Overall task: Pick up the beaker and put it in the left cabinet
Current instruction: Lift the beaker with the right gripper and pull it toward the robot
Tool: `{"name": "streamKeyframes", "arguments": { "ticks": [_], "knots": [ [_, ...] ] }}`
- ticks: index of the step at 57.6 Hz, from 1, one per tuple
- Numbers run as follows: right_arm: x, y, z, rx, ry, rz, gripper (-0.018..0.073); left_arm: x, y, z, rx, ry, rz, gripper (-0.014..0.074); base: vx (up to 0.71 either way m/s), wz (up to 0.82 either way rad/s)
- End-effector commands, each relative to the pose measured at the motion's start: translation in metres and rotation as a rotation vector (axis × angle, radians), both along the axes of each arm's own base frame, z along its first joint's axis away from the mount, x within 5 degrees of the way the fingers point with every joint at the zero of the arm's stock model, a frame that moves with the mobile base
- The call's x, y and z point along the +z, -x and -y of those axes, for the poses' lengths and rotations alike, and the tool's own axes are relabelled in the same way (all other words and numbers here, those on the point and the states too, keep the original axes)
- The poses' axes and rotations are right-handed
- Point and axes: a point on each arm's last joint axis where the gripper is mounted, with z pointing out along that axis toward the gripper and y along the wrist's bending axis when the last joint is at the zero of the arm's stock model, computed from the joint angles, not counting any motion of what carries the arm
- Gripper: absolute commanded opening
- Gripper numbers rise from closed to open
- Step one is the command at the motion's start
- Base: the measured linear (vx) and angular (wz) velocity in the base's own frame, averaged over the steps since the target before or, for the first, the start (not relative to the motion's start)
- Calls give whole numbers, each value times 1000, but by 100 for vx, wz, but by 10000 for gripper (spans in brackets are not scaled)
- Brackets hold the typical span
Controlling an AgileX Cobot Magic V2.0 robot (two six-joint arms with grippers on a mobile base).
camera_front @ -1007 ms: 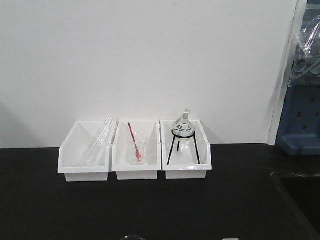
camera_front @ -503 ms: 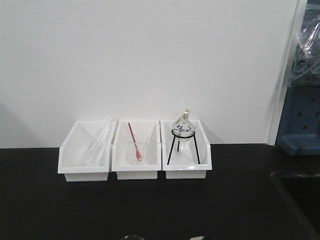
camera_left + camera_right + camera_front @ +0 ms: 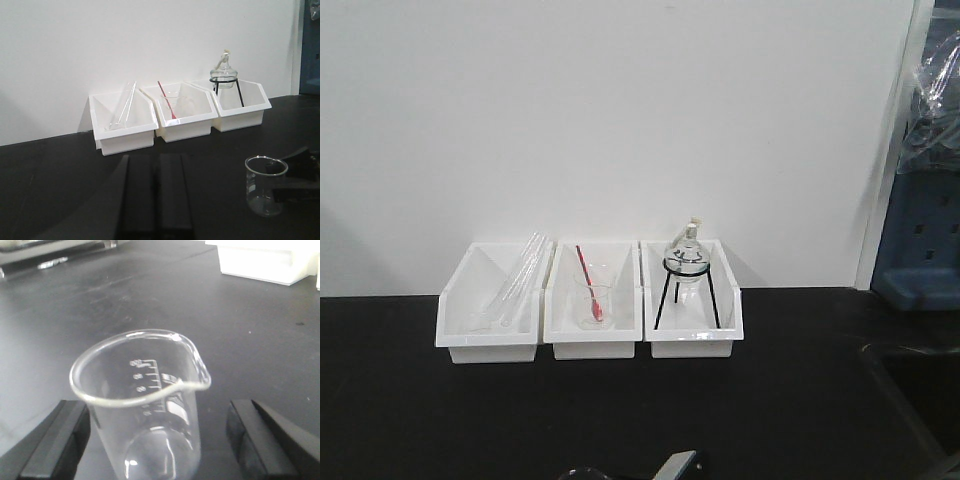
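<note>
**Right pincer straddles the beaker**

The small clear glass beaker (image 3: pixel 145 405) stands upright on the black tabletop (image 3: pixel 100 300), between the wide-spread dark fingers of the right gripper (image 3: pixel 157 440), neither touching it. The left gripper (image 3: pixel 156 200) is farther off and closed.

Clear beaker (image 3: pixel 145 410) with white marks; black countertop (image 3: pixel 800 400); white bins (image 3: pixel 592 346); red rod (image 3: pixel 584 270)
</note>
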Motion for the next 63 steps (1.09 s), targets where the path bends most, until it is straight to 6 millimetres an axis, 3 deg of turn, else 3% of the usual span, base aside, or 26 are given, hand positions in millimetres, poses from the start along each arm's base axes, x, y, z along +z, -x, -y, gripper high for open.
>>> {"name": "streamKeyframes", "arguments": {
  "ticks": [1, 13, 19, 26, 36, 39, 50, 63],
  "knots": [
    [40, -5, -16, 54, -232, 157, 593, 3, 1, 0, -2, 33, 81, 1, 0, 0],
    [31, -14, -36, 51, -226, 155, 589, 3, 1, 0, -2, 33, 81, 1, 0, 0],
    [30, -17, -39, 35, -232, 154, 545, 3, 1, 0, -2, 33, 81, 1, 0, 0],
    [29, -18, -39, 30, -230, 152, 385, 3, 1, 0, -2, 33, 81, 1, 0, 0],
    [33, -16, -40, 55, -232, 158, -4, 3, 1, 0, -2, 33, 81, 1, 0, 0],
    [36, -16, -41, 65, -235, 155, -15, 3, 1, 0, -2, 33, 81, 1, 0, 0],
    [72, -15, -42, 79, -227, 152, -5, 3, 1, 0, -2, 33, 81, 1, 0, 0],
    [151, -11, -27, -53, -140, 74, -4, 3, 1, 0, -2, 33, 81, 1, 0, 0]
  ]
}}
